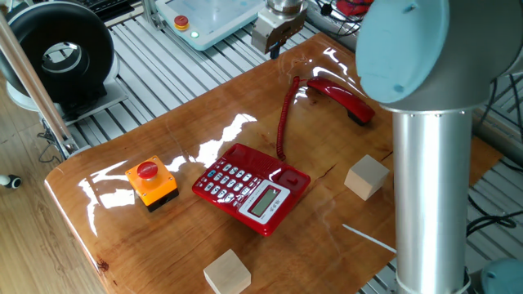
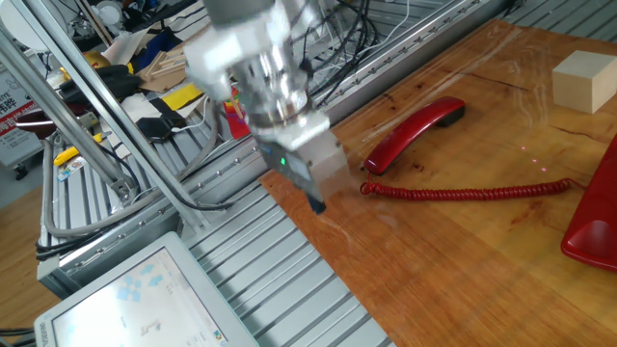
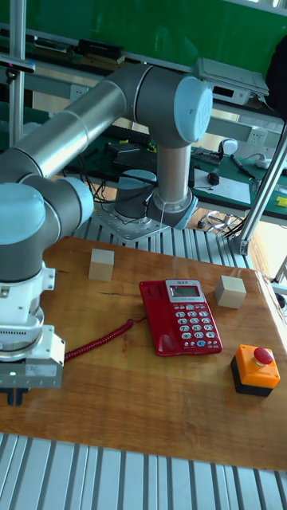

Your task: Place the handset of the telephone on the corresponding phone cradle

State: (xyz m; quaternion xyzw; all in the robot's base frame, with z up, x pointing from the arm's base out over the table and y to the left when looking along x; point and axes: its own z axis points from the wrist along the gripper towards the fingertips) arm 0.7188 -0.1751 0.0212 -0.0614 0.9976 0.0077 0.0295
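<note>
Red handset [image 2: 415, 134] lay off the telephone [image 1: 252, 188] on the wooden table [image 1: 204, 122], near its far edge, gripper [image 2: 316, 200] blurred beside it at the table's edge, apart, grip state unclear, coiled cord [image 2: 468, 192] between handset and telephone.

Handset [image 1: 343, 95] lies on the table [image 1: 188, 139], apart from the telephone [image 1: 251, 187].

The gripper [image 2: 315, 200] hangs pointing straight down from a vertical wrist. Its image is motion-blurred (finger spacing unreadable).
</note>
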